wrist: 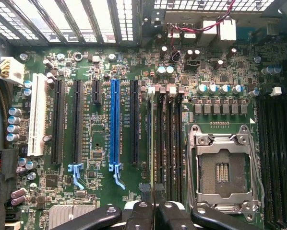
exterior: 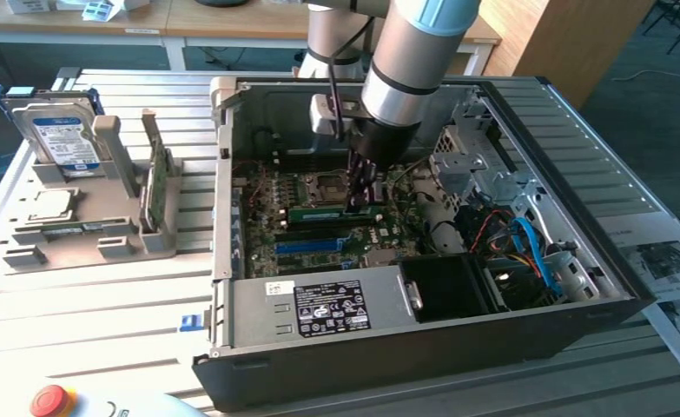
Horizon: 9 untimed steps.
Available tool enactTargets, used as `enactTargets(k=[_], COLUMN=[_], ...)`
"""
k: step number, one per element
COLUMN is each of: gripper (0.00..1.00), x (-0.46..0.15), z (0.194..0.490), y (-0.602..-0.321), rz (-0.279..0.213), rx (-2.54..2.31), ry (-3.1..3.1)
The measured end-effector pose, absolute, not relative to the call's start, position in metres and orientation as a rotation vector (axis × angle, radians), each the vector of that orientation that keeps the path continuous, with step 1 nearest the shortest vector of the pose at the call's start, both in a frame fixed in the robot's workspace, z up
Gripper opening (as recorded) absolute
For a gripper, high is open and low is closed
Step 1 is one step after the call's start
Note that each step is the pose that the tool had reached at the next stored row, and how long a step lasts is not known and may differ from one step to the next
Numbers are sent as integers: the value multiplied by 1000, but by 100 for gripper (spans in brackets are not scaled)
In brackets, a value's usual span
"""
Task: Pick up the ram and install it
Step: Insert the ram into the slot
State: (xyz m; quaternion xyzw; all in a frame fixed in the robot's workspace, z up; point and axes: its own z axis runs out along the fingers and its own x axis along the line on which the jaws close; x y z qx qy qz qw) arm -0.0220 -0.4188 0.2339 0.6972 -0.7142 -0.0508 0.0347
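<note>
Ram (exterior: 316,211) pinched between my gripper (exterior: 363,200) fingers, low along memory slots of motherboard (wrist: 98,139), inside open computer case (exterior: 432,356); seated or not, cannot tell. Exterior view, 9 o'clock from case: grey rack (exterior: 79,243) holds upright hard drive (exterior: 62,135), green card (exterior: 155,187) on edge.

Your black pincer (exterior: 366,206) grips the green ram (exterior: 316,211); in front of it, one blue slot (wrist: 114,120) lies on the green motherboard (wrist: 98,139).
</note>
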Motion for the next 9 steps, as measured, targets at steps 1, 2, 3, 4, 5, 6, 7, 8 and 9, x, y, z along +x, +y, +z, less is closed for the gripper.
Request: enactTargets(k=[1, 2, 3, 4, 5, 6, 7, 8, 9], gripper=[12, 12, 12, 12, 12, 12, 12, 12, 12], x=[-22, -21, -21, -21, -21, -21, -21, -21, -22], z=[234, 234, 234, 234, 234, 234, 234, 234, 234], y=[-419, -419, -419, -419, -419, -419, -419, -419, -419], rz=[-157, -157, -158, -158, -158, -158, -158, -158, -158], rx=[2143, 2143, 2142, 2142, 2142, 2142, 2142, 2142, 2142], ry=[-2195, -2195, -2195, -2195, -2195, -2194, -2194, -2194, -2194])
